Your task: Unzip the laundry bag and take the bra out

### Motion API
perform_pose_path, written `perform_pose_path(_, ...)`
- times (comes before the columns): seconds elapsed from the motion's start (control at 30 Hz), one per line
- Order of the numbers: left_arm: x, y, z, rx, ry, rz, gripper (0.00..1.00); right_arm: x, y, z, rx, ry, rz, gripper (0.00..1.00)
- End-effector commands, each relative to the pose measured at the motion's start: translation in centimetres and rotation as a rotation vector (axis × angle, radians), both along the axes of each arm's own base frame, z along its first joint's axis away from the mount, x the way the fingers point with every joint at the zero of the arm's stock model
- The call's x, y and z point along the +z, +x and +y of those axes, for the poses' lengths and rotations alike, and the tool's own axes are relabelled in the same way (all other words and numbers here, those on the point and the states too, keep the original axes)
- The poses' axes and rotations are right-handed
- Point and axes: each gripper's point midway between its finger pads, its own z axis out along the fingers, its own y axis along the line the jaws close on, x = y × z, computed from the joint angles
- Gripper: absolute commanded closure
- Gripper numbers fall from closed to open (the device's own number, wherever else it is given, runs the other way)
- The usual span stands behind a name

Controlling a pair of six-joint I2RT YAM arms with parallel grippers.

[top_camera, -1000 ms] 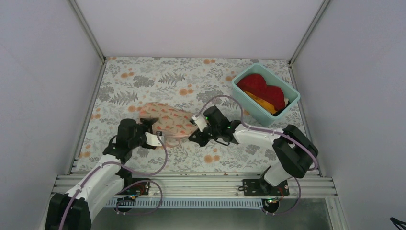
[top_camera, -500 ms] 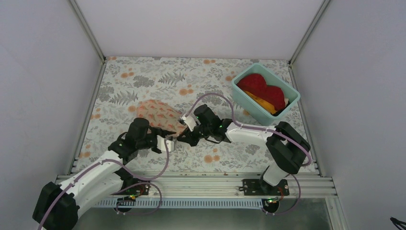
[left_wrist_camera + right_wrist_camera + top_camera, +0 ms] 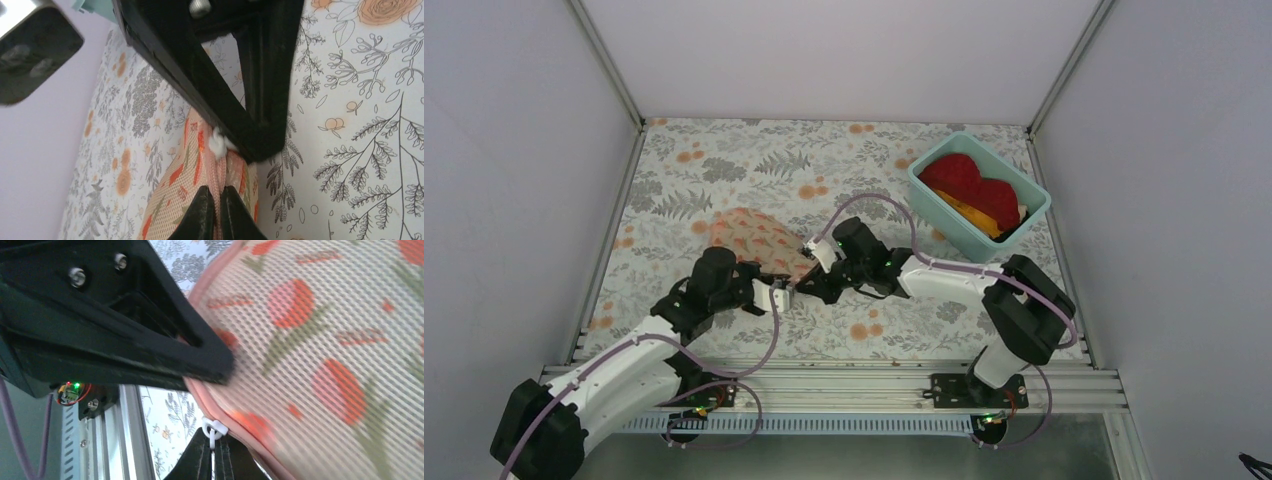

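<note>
The peach-pink mesh laundry bag (image 3: pixel 752 238) with its red-orange flower print lies left of the mat's middle. Its near right end is pinched between both grippers. My left gripper (image 3: pixel 785 297) is shut on the bag's zipper seam (image 3: pixel 218 175); the black fingertips (image 3: pixel 202 212) squeeze the pink edge. My right gripper (image 3: pixel 803 291) is shut on the white zipper pull (image 3: pixel 214 430), right at the bag's pink rim (image 3: pixel 250 427). In the left wrist view the pull (image 3: pixel 218 142) shows just under the right gripper's black fingers (image 3: pixel 250 120). The bra is in the teal tub.
A teal tub (image 3: pixel 946 224) at the back right holds a red bra (image 3: pixel 969 183) and an orange cloth (image 3: pixel 974 213). The aluminium rail (image 3: pixel 844 385) runs along the near edge. White walls enclose the flowered mat on three sides.
My left gripper moved right to the bag's near end and shut on its zipper seam. My right gripper shifted left with the zipper pull, and the bag's end moved with it.
</note>
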Motion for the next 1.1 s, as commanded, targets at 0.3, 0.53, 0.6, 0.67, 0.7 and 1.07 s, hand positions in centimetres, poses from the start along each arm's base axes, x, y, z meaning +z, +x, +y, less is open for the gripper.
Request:
perform_pose_path(0.3,0.3,0.0,0.9,-0.010,0.053,-0.104,0.98,-2.6,4.8,-8.6,-0.252,-0.083,0.029,0.96)
perform_pose_path(0.53,0.3,1.9,3.2,0.045,0.097,-0.177,0.98,-2.7,4.9,-9.2,-0.258,-0.079,0.037,0.96)
perform_pose_path(0.6,0.2,2.9,4.6,0.063,0.103,-0.185,0.98,-2.7,4.5,-8.8,-0.245,-0.072,0.043,0.96)
perform_pose_path(0.67,-0.4,3.7,5.9,0.079,0.123,-0.185,0.98,-2.7,3.6,-7.5,-0.212,-0.082,0.032,0.96)
perform_pose_path(0.7,-0.6,4.1,6.6,0.089,0.132,-0.187,0.98,-2.6,3.0,-6.5,-0.186,-0.080,0.025,0.96)
perform_pose_path(1.07,0.2,-2.1,4.8,-0.216,0.075,-0.096,0.11,-1.6,0.4,1.8,0.023,0.023,0.041,0.96)
